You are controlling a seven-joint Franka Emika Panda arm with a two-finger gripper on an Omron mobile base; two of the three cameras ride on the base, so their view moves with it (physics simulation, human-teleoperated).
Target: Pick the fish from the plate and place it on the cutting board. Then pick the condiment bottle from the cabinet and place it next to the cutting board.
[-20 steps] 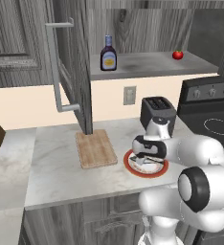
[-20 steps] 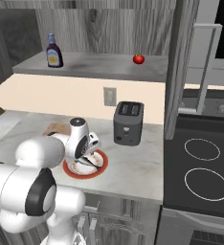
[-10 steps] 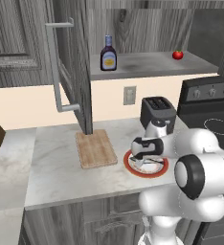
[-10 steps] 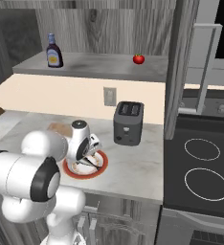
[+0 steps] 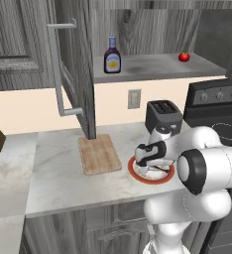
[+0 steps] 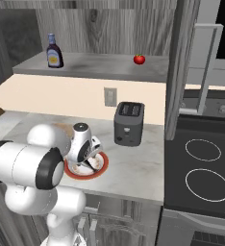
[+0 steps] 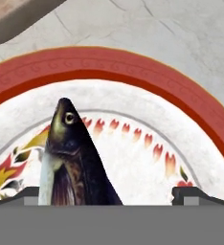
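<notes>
the gripper (image 7: 106, 191) is wide open, low over the plate (image 7: 133, 67) near the counter's front edge. the fish (image 7: 71, 158) lies on the plate between the fingers (image 7: 190, 194). i think it should go lower, centre on the body, then close gently.

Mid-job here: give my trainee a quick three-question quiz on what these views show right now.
1. True or false: the small grey-blue fish lies on the rectangular light-brown wooden cutting board.
2. Which stands on the grey cabinet shelf with the small red tomato? A) the black toaster B) the dark condiment bottle with a blue cap C) the round orange-rimmed plate
3. Fill in: the gripper hangs low over the plate with its jaws ____.

Key: 1 false, the fish is on the plate; 2 B, the bottle; 3 open.
</notes>
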